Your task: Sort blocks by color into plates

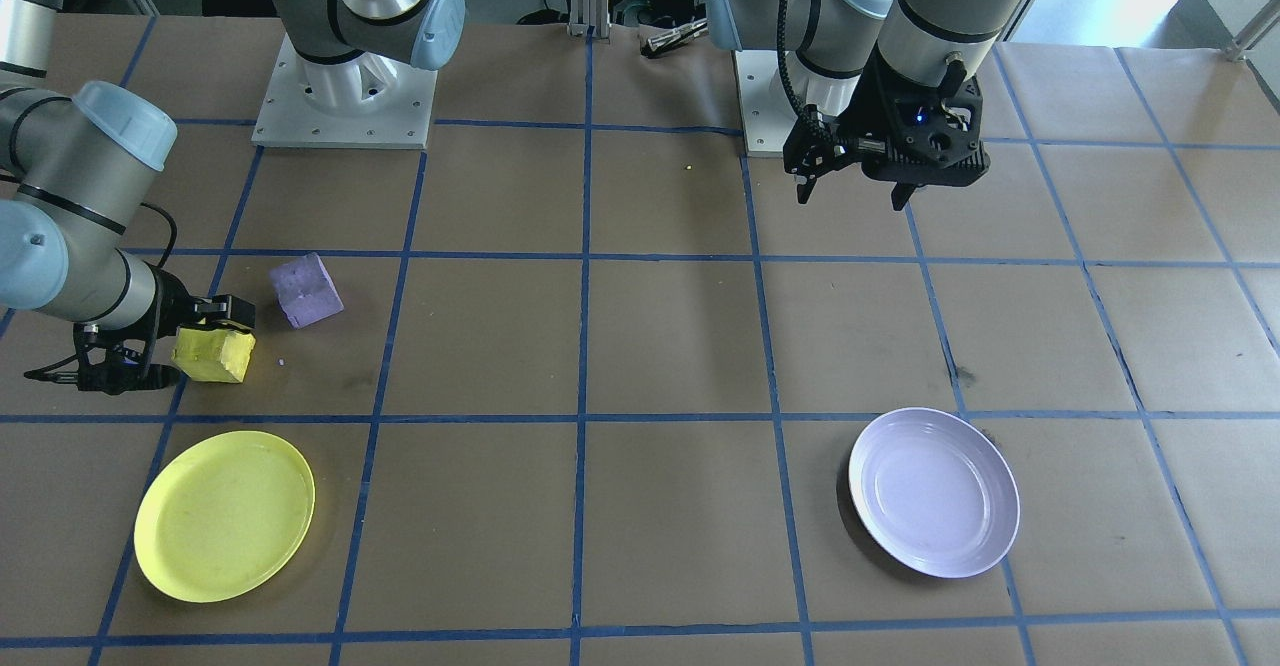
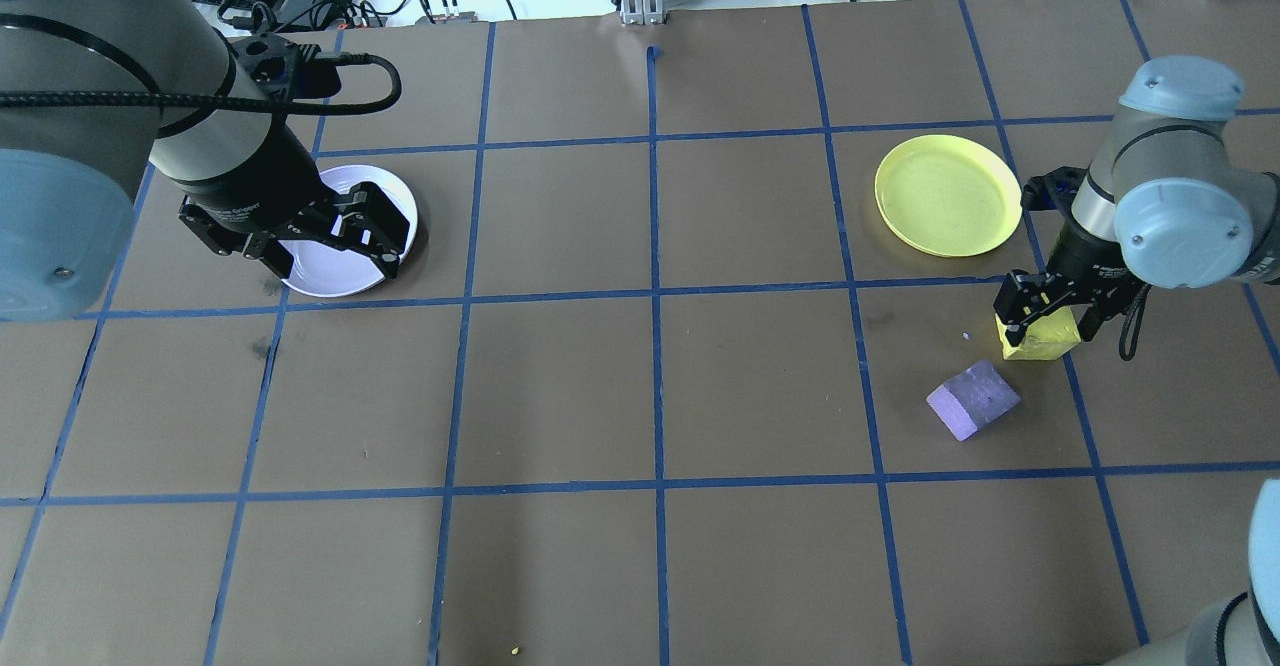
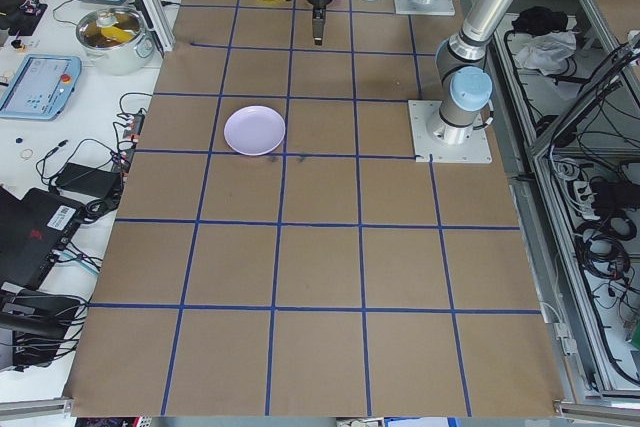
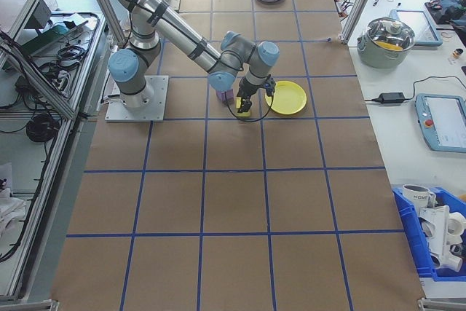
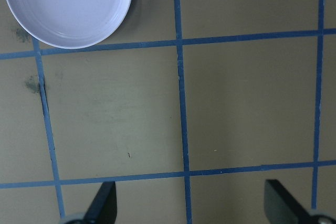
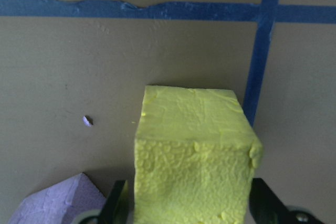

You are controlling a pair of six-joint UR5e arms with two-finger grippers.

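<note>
The bright yellow block (image 6: pixel 191 150) sits between the fingers of my right gripper (image 6: pixel 191 208), which is shut on it low over the paper (image 1: pixel 212 351) (image 2: pixel 1042 331). I cannot tell whether the block touches the table. The pale purple block (image 1: pixel 305 291) (image 2: pixel 972 399) lies tilted just beside it, its corner showing in the right wrist view (image 6: pixel 58 203). The yellow plate (image 1: pixel 225 516) (image 2: pixel 948 194) lies bare near the right gripper. My left gripper (image 1: pixel 852 186) (image 5: pixel 194 208) hangs open, high up, partly covering the bare lavender plate (image 2: pixel 372 179) (image 5: pixel 68 6) (image 1: pixel 933 491).
Brown paper with a blue tape grid covers the table. The two arm bases (image 1: pixel 345 96) (image 1: pixel 770 96) stand at the robot's side. A tiny purple crumb (image 6: pixel 88 121) lies by the yellow block. A pot (image 4: pixel 393 38) and a tablet (image 4: pixel 444 121) sit off the table.
</note>
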